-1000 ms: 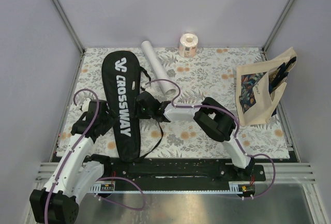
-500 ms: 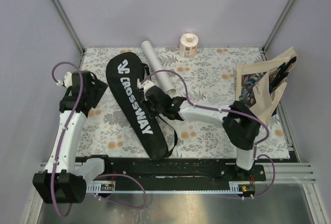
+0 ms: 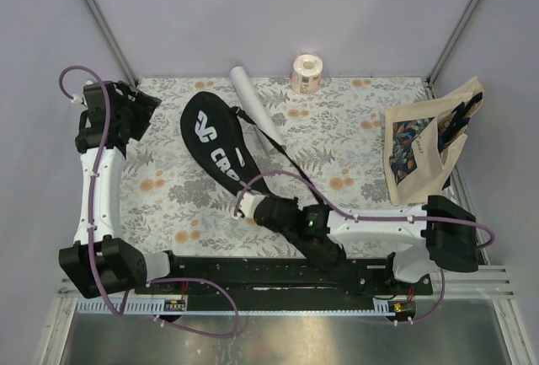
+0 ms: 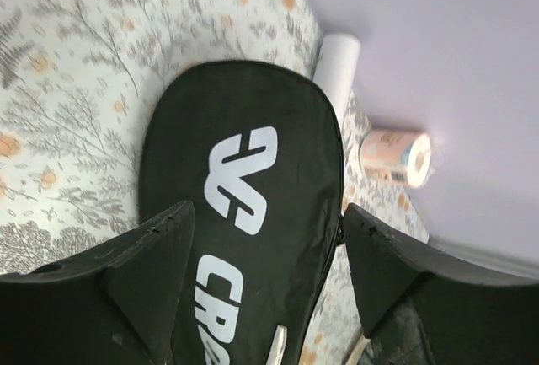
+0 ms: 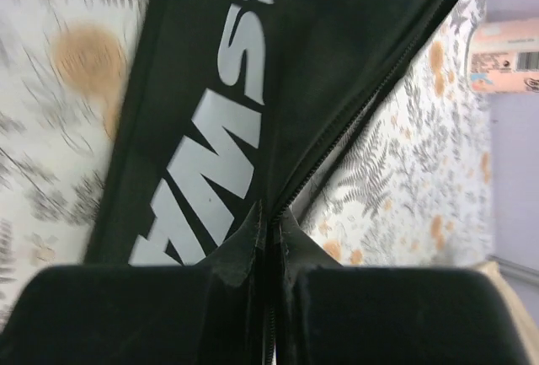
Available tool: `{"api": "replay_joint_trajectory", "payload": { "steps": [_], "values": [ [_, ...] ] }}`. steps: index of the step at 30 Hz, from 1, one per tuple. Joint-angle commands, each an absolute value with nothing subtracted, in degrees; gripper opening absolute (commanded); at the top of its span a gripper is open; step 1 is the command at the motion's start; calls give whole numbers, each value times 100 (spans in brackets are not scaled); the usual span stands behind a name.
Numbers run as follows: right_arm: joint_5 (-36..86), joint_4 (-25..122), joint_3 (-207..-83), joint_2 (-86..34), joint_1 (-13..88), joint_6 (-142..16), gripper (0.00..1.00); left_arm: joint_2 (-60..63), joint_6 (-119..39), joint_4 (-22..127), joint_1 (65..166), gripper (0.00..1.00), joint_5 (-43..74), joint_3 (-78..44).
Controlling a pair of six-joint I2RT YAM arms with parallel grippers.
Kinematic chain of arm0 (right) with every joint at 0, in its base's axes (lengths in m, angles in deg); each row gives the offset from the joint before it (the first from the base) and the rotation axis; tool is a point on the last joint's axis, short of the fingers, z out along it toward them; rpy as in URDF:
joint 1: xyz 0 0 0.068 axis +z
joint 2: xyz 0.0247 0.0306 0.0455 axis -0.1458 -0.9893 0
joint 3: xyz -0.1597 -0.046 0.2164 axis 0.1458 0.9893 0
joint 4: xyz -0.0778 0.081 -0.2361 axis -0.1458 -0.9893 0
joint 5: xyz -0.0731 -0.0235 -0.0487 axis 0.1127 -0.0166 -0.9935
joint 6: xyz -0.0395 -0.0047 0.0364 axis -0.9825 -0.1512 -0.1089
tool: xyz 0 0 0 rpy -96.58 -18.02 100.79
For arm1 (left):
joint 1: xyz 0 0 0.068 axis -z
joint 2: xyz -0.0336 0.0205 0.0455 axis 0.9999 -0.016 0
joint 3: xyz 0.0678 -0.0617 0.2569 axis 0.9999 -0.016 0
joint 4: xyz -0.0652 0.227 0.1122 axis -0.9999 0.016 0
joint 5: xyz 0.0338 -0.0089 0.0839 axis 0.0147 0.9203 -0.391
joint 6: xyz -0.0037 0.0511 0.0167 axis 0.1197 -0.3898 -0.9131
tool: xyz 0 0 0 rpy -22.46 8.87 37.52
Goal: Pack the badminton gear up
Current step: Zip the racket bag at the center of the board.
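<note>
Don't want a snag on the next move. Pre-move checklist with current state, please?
1. Grip: right end effector shut on the racket bag edge at the zipper: ok.
2. Free arm: left end effector open, raised, apart from the bag: ok.
3. Bag's strap free of the white tube: cannot tell, it runs right past the tube's near end.
4. Zipper open enough for loading: cannot tell.
5. Rackets located: cannot tell, none seen lying on the table.
</note>
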State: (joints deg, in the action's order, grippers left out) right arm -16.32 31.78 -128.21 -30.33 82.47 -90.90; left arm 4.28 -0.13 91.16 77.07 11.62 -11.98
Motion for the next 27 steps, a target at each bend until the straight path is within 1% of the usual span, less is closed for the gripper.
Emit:
{"api": "replay_joint_trajectory", "payload": {
  "steps": [1, 3, 4, 8, 10, 13, 17, 22, 24, 27],
  "values": [
    [-3410, 4668, -11972, -3162, 8572, -10201, 0, 448, -13, 8030, 7590, 75, 2435, -2175],
    [-3929, 5264, -11717, -3233, 8713, -10535, 0, 395, 94, 7545, 7494, 73, 2937, -2493],
    [-4036, 5503, -11628, -3207, 8809, -10658, 0, 351, 42, 7552, 7493, 73, 2930, -2468],
    [-4299, 6119, -11470, -3153, 9038, -11106, 0, 229, -432, 7833, 7703, 74, 2290, -1995],
    [-4484, 6488, -11478, -3197, 9100, -11501, 0, -96, -661, 8122, 7827, 75, 1947, -1670],
    [-4791, 7436, -11356, -3241, 9293, -12440, 0, -623, -610, 8361, 7836, 75, 2207, -1335],
    [-5161, 9692, -11110, -3460, 9504, -14487, 0, -897, -469, 8483, 7836, 75, 2201, -1124],
    [-5249, 12759, -10872, -4259, 9539, -16984, 0, -687, 93, 9185, 7836, 73, 1752, -956],
    [-5276, 13168, -10950, -4489, 9557, -17356, 0, -485, 111, 9345, 7836, 72, 1769, -1096],
    [-5311, 13135, -10995, -4533, 9601, -17120, 0, -81, 59, 9346, 7827, 70, 1665, -1701]
  ]
}}
